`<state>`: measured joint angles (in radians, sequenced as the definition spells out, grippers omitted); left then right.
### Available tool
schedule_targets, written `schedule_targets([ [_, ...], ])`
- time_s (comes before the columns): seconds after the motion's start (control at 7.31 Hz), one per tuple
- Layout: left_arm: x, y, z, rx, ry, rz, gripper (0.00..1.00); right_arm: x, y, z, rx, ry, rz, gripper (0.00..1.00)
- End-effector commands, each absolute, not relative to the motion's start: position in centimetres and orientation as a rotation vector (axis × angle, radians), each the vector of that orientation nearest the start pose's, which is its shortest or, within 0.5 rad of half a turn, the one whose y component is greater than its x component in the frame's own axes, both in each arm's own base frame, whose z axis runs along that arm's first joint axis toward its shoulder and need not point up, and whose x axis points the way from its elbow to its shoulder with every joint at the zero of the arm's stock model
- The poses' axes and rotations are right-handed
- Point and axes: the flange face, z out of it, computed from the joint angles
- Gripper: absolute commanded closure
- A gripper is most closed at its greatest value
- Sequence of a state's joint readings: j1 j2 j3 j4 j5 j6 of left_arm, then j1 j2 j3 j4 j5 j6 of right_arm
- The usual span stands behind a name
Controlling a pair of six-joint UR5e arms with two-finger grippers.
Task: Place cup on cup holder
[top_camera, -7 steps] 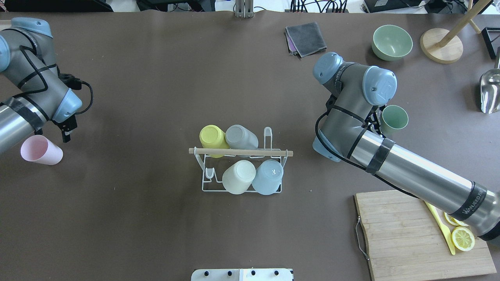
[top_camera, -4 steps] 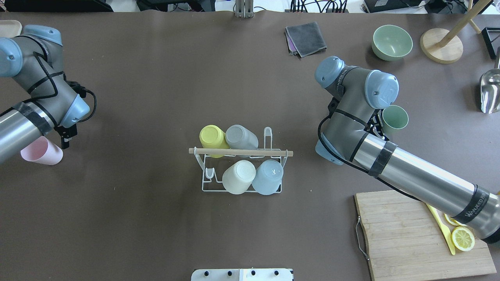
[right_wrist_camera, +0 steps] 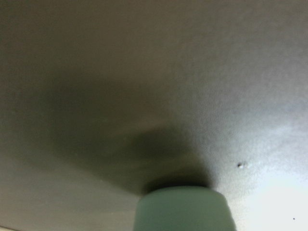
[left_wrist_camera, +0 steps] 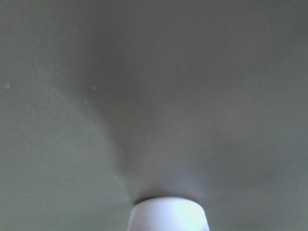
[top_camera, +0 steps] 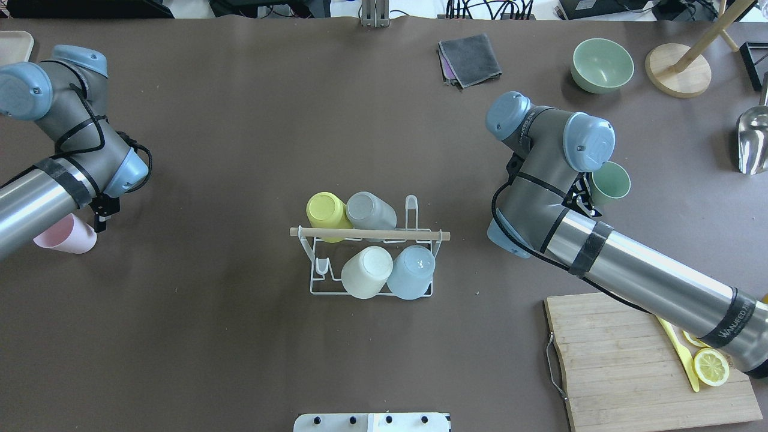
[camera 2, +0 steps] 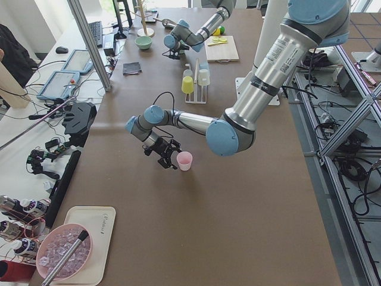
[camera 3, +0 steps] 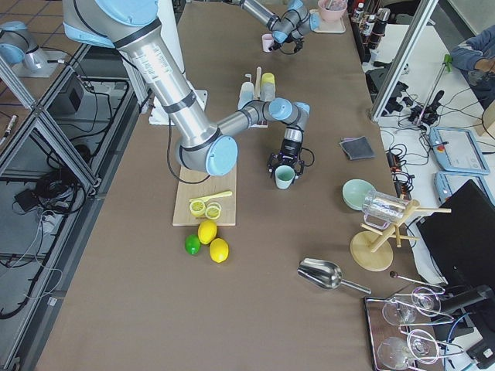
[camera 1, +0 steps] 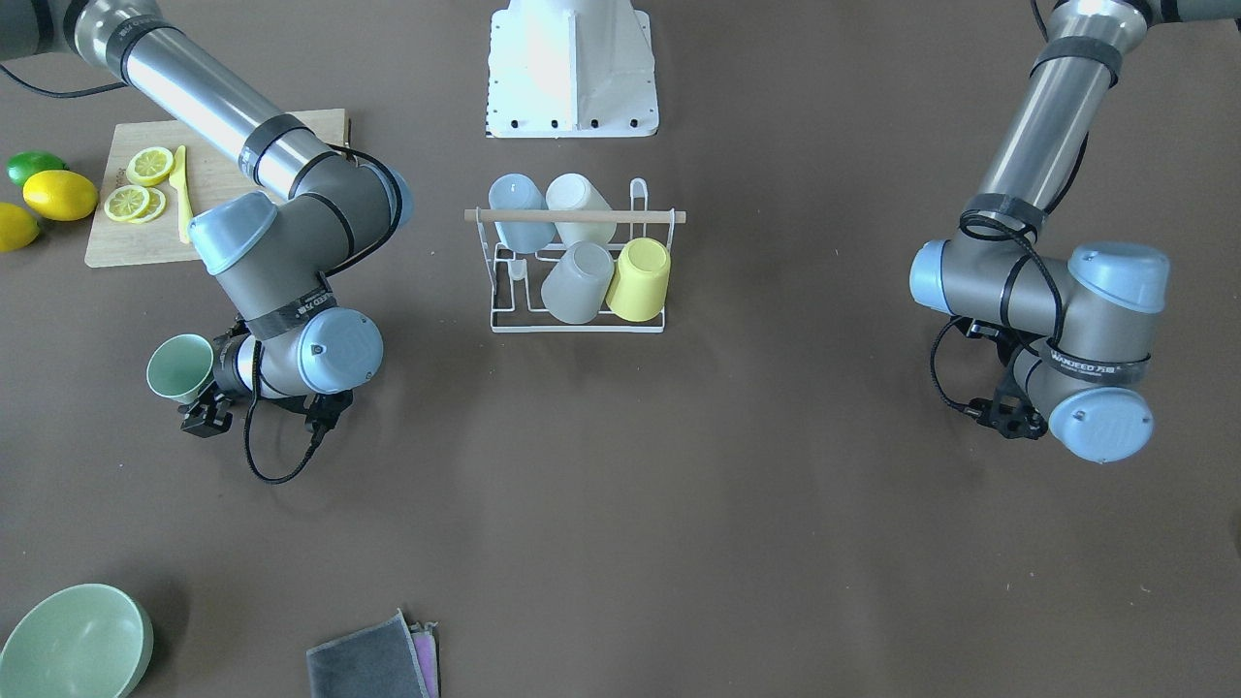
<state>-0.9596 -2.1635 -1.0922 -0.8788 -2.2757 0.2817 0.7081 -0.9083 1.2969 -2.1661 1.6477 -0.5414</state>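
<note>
The left fingers [top_camera: 98,223] are just beside the pink cup [top_camera: 71,238], near the left end of the surface [top_camera: 240,138]. The right fingers [camera 1: 202,419] are just beside the green cup [top_camera: 612,183], on the right part. Both pairs are open and not yet grasping, and each wrist camera shows only a piece of cup at its lower edge. Both cups are well apart from the cup holder [top_camera: 372,234], which stands in the middle. It carries a yellow cup [top_camera: 327,211], a grey cup [top_camera: 369,211], a cream cup [top_camera: 366,271] and a pale blue cup [top_camera: 411,271], all turned over. Two prongs look free: one in the far row on the robot's right [top_camera: 411,205] and one in the near row on its left [top_camera: 322,267]. The step in hand, as I judge it, is to take a firm hold of a cup. To do it well, the fingers should sit on opposite sides of the cup wall and close only enough to hold, because the cup looks light and could bend or slip out. The cup should then be lifted straight up, its mouth turned down, and lowered onto the free prong from the outer side. This path avoids the wooden rod and the neighbouring cups. It seems safer that one arm goes at a time, since the holder may slide.
</note>
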Motion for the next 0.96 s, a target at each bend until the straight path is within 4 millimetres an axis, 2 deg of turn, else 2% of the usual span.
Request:
schedule_targets([
  [0.0,33.61,-58.51,59.09,-0.681,0.582,0.643,0.03,-44.26,-53.83,47.55,-0.225,-0.033,-1.399,0.0],
  [0.27,33.86,-58.13,59.86,-0.693,0.581,0.692,0.03,-44.3,-53.72,47.59,-0.225,-0.033,-1.402,0.0],
  [0.82,34.05,-57.82,59.69,-0.719,0.566,0.695,0.03,-44.13,-53.45,48.33,-0.235,-0.02,-1.407,0.0],
])
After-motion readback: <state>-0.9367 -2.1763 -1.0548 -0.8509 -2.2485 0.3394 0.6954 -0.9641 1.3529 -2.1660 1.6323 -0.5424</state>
